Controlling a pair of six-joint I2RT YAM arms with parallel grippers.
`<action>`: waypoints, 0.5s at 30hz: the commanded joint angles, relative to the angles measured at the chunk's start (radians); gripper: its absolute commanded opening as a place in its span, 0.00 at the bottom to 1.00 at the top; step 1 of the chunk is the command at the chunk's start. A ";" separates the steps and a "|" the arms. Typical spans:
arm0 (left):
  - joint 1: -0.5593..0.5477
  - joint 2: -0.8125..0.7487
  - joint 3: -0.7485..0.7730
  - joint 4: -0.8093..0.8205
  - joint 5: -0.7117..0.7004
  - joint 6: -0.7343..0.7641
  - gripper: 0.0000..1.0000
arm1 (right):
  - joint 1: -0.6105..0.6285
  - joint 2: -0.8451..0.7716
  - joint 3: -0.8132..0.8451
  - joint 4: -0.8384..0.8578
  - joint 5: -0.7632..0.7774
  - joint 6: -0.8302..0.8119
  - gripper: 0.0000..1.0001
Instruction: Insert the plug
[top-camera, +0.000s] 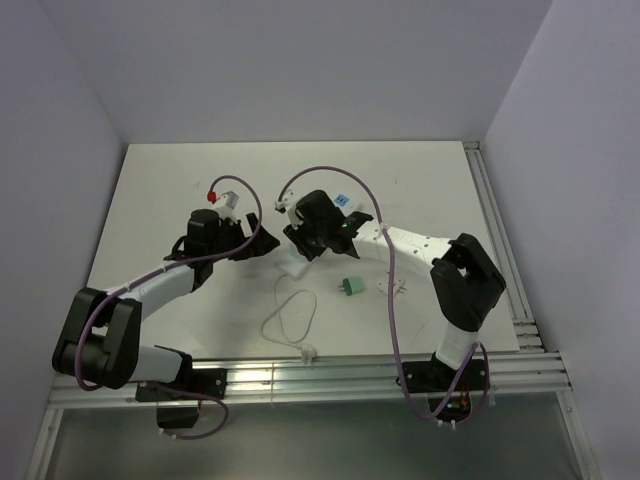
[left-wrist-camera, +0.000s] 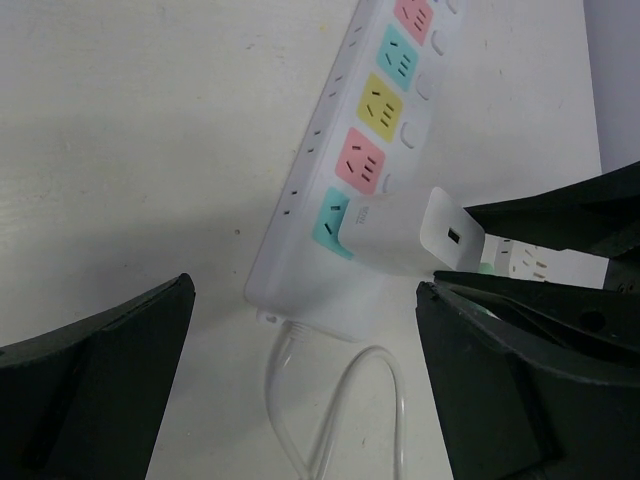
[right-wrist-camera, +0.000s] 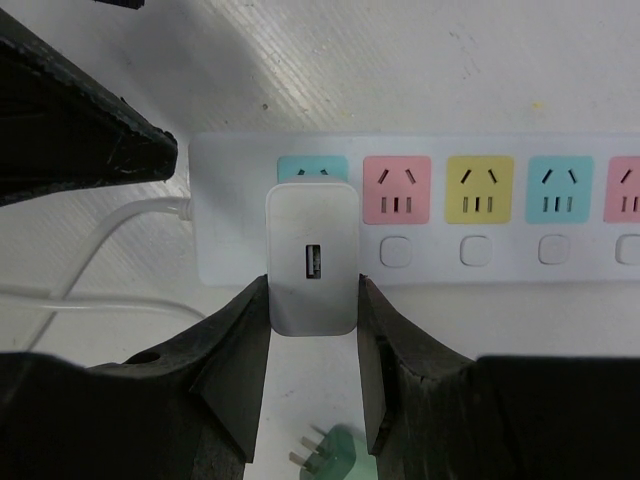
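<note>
Keep the white charger (right-wrist-camera: 311, 262) square to the teal end socket (right-wrist-camera: 312, 168) of the power strip (right-wrist-camera: 440, 262), line up pins with slots, then press straight in without tilting. Brace the strip against sliding on the table (right-wrist-camera: 400, 60). Gripped on both sides by the clenched right jaws, centred between them, directly over that socket; cannot tell how deeply seated. Left jaws spread wide and empty, near the strip's cord end.

Plug (right-wrist-camera: 311, 300) at the cord end of the power strip (right-wrist-camera: 440, 272); second plug (top-camera: 350, 287) nearer the bases
</note>
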 joint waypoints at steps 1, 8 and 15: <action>0.012 0.003 0.031 0.014 -0.011 -0.021 0.99 | 0.020 0.052 0.027 -0.050 0.030 0.006 0.00; 0.015 0.006 0.045 0.021 0.012 -0.033 1.00 | 0.020 0.059 0.016 -0.052 0.027 0.014 0.00; 0.015 0.029 0.076 0.013 0.035 -0.026 1.00 | 0.023 0.062 0.035 -0.059 0.030 0.012 0.00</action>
